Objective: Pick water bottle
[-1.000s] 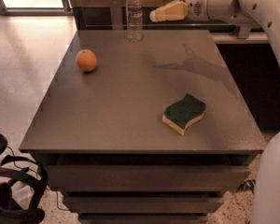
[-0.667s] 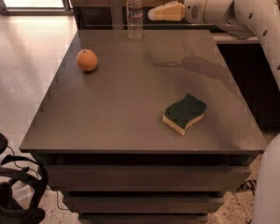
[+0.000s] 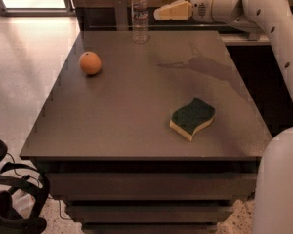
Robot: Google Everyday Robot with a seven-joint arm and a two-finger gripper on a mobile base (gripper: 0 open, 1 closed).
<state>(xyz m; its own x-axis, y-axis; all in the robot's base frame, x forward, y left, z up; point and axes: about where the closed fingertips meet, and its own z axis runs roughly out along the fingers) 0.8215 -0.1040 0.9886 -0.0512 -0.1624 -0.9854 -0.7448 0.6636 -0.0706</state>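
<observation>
Your small clear ribbed plastic water bottle with its white screw cap [image 3: 139, 14] stands upright at the 12 o'clock edge of the dark grey rectangular table [image 3: 136, 111]. The pale two-finger gripper [image 3: 158, 12] hangs in the air at the bottle's 3 o'clock, near it but not touching, its tip pointing toward the bottle. You cannot tell from this view whether it is apart or together. The white arm [image 3: 244, 4] reaches in from the table's 2 o'clock. A round orange fruit [image 3: 90, 63] sits at 10 o'clock, and a wavy green-and-yellow sponge [image 3: 193, 118] lies at 4 o'clock.
</observation>
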